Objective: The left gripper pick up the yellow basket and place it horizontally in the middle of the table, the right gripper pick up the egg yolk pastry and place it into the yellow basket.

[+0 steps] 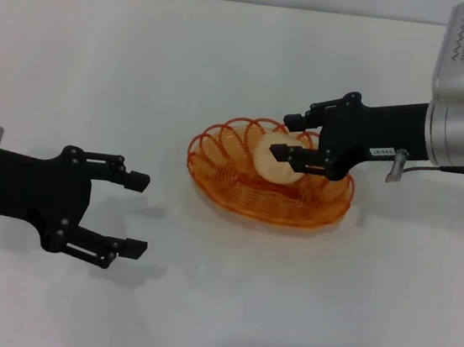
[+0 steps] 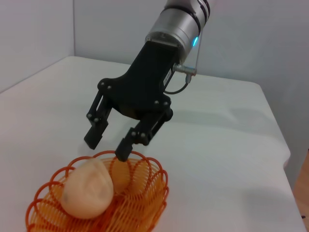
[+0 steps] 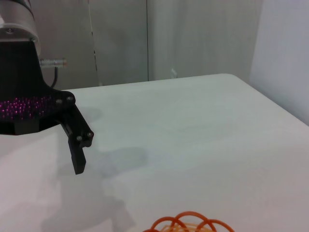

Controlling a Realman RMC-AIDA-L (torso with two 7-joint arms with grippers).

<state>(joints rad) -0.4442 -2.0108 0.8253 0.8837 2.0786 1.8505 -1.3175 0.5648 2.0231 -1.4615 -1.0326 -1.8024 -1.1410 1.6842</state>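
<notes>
Left claw (image 1: 134, 215) is parked open and empty near the table (image 1: 77, 53) front, while the egg yolk pastry (image 1: 274, 159) is seen lying in the yellow basket (image 1: 238, 195) mid-table, right claw (image 1: 289, 136) just opening above it, release judged done, retreat needed next.

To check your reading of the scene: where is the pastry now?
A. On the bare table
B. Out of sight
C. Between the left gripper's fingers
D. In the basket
D: the pastry lies inside the basket, the right gripper just opening above it.
</notes>
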